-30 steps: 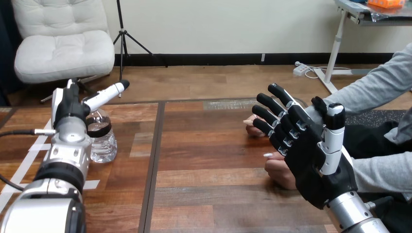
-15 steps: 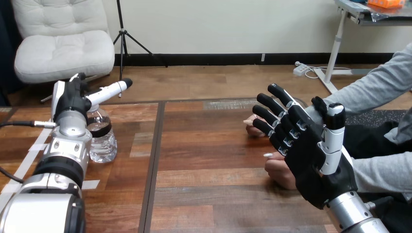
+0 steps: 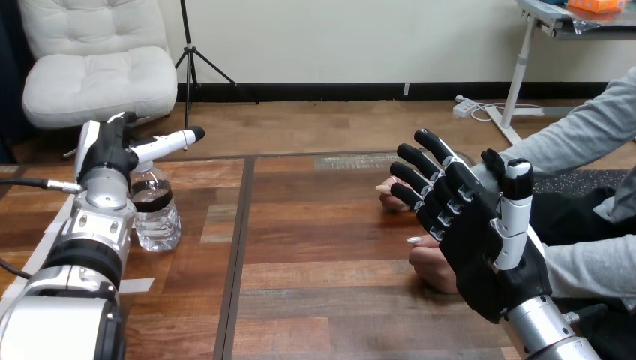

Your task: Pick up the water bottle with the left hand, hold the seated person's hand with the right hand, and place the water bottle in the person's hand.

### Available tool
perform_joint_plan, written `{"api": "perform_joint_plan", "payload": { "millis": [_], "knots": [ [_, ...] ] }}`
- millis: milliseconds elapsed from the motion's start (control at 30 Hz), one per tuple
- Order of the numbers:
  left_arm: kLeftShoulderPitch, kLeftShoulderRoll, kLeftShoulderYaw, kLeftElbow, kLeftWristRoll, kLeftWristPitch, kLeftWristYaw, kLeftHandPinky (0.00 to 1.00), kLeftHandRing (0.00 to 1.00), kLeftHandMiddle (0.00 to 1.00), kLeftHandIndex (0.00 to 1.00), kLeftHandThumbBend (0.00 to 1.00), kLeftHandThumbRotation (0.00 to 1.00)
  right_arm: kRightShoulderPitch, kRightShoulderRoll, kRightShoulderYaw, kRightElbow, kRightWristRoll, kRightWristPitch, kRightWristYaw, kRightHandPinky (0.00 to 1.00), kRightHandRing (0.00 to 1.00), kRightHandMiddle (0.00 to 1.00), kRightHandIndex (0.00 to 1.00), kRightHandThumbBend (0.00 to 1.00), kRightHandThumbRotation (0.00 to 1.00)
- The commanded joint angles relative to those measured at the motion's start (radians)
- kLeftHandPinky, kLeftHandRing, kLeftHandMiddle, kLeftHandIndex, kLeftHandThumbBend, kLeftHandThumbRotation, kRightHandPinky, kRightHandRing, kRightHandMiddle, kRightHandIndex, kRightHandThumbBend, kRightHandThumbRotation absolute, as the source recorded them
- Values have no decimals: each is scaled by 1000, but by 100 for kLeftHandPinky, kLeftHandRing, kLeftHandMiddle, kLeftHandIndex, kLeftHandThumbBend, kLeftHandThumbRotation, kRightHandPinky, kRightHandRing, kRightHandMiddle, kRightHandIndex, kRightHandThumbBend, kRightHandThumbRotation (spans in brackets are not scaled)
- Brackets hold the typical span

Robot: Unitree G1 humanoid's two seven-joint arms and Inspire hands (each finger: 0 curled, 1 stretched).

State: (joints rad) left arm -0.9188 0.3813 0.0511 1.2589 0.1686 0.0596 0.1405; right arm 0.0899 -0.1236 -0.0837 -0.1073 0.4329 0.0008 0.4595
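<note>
Wooden table [image 3: 322,300], a dark seam running from its near edge to its far edge, left of centre.

Water bottle [image 3: 157,219]: clear, with a dark band round its upper part. It stands upright near the table's left edge, about midway between the near and far edges. Its top is hidden behind the robot's left hand.

Left hand [image 3: 109,154]: it hangs over the bottle, on the side towards the table's left edge, back of the hand to the camera. One finger [image 3: 171,140] sticks out straight towards the table's middle, passing above the bottle. Nothing is curled round the bottle, so the hand is spread and empty. Whether it touches the bottle cannot be told. The silver left forearm [image 3: 90,240] reaches in from the near-left corner and covers the bottle's left side. A strip of white tape [image 3: 139,285] lies on the table beside the forearm.

Right hand [image 3: 480,247]: raised above the table near its right edge, fingers [image 3: 420,161] straight and fanned towards the far edge, thumb [image 3: 516,202] upright. It is wide open and grips nothing.

The person's farther hand [image 3: 390,196] rests on the table beyond the right hand's fingertips. The person's nearer hand [image 3: 429,264] lies on the table just beside the right hand's palm, partly hidden by it. Contact between robot hand and either of the person's hands cannot be told. The bottle is well apart from both.
</note>
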Motion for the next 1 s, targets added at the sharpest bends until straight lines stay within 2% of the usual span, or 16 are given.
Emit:
{"api": "perform_joint_plan", "payload": {
  "millis": [0, 400, 600, 733, 967],
  "knots": [
    [-79, 28, -25, 1, 30, -20, 19, 80, 89, 90, 87, 96, 35, -31, -2, -4, -70, 6, -2, -11, 93, 93, 93, 95, 99, 100],
    [-72, 28, -5, 0, 11, -12, 45, 79, 89, 91, 87, 95, 33, -27, -5, -5, -74, 11, 0, -10, 93, 93, 92, 94, 98, 100],
    [-75, 29, -5, 0, 13, 12, 71, 80, 89, 91, 87, 97, 33, -28, -7, -7, -72, 13, -1, -4, 93, 93, 92, 94, 98, 100],
    [-70, 30, 5, -1, 5, 4, 97, 81, 89, 91, 87, 99, 31, -30, -9, -8, -69, 13, -3, 0, 93, 93, 93, 94, 98, 100],
    [-61, 34, 9, -5, 0, -14, 105, 82, 90, 90, 86, 100, 29, -32, -9, -11, -67, 15, -3, 2, 94, 93, 93, 95, 98, 100]
  ]
}}
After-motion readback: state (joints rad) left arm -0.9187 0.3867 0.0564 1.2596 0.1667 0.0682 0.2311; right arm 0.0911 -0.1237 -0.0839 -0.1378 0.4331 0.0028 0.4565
